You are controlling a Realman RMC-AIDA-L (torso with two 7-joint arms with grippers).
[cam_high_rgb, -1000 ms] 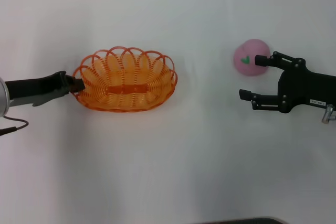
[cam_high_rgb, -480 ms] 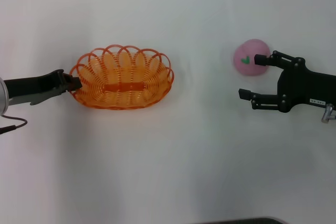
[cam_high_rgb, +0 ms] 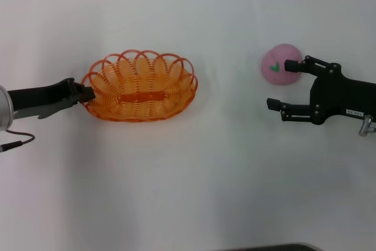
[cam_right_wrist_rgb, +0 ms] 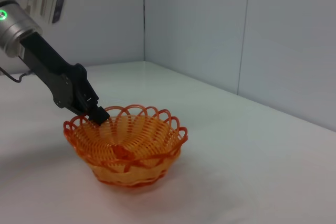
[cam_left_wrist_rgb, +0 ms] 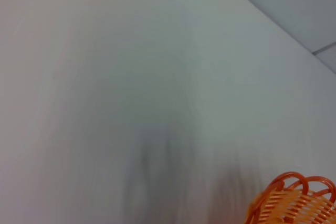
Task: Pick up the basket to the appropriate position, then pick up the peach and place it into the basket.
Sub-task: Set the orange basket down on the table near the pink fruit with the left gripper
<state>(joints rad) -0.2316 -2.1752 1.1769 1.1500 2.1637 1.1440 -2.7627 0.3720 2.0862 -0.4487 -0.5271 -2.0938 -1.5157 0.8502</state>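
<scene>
The orange basket (cam_high_rgb: 141, 86) is at the left centre of the white table. My left gripper (cam_high_rgb: 85, 93) is shut on its left rim. The right wrist view shows the basket (cam_right_wrist_rgb: 126, 148) with the left gripper (cam_right_wrist_rgb: 97, 114) pinching its scalloped rim. Part of the rim also shows in the left wrist view (cam_left_wrist_rgb: 294, 198). I cannot tell whether the basket rests on the table or is just off it. The pink peach (cam_high_rgb: 281, 64) with a green leaf mark lies at the right. My right gripper (cam_high_rgb: 281, 84) is open, its far finger above the peach's right side.
The white table (cam_high_rgb: 194, 174) stretches between basket and peach. A grey wall (cam_right_wrist_rgb: 236, 35) stands behind the table in the right wrist view. A black cable (cam_high_rgb: 14, 142) hangs from the left arm at the left edge.
The basket, held by my left gripper, shifted slightly left and then back right by a few pixels. The right arm and the peach have not moved.
</scene>
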